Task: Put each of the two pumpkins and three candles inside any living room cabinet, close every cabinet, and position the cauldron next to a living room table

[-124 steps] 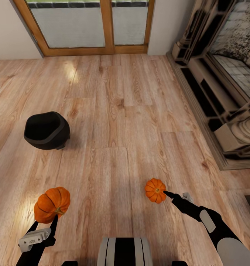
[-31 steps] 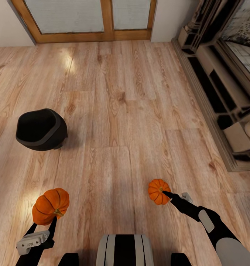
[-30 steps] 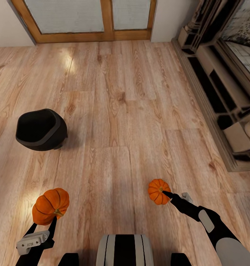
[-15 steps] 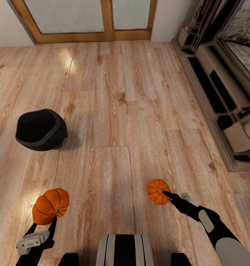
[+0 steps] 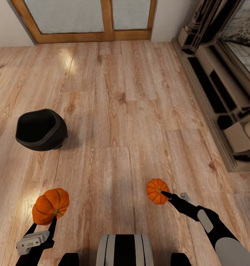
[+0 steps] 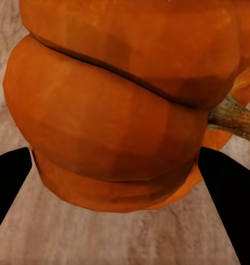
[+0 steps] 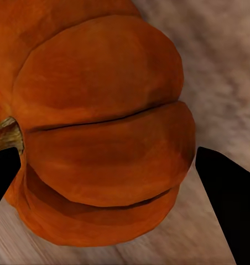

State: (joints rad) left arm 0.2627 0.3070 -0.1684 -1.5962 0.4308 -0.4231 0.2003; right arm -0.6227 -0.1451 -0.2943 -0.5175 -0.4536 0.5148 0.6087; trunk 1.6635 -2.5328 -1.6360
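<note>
My left gripper [image 5: 46, 221] is shut on a bright orange ribbed pumpkin [image 5: 51, 206], held above the wood floor at the lower left. In the left wrist view that pumpkin [image 6: 119, 110] sits between the black fingers [image 6: 230, 199], its tan stem off to one side. My right gripper [image 5: 168, 195] is shut on the second pumpkin [image 5: 156, 191] at the lower right, and it bulges between the fingertips [image 7: 222, 182] in the right wrist view. The black cauldron [image 5: 41, 129] stands on the floor to the left, ahead of my left arm. The candles, cabinet and table are out of view.
A pale stone fireplace surround [image 5: 221, 85] with a raised hearth runs along the right side. A wood-framed glass door [image 5: 91, 18] closes off the far wall. Light wood-plank floor [image 5: 117, 111] spreads between them. My own base [image 5: 124, 251] shows at the near edge.
Since four seconds ago the camera has shifted a little. In the last half second the right gripper and its pumpkin have edged slightly left. The left arm and the cauldron are still.
</note>
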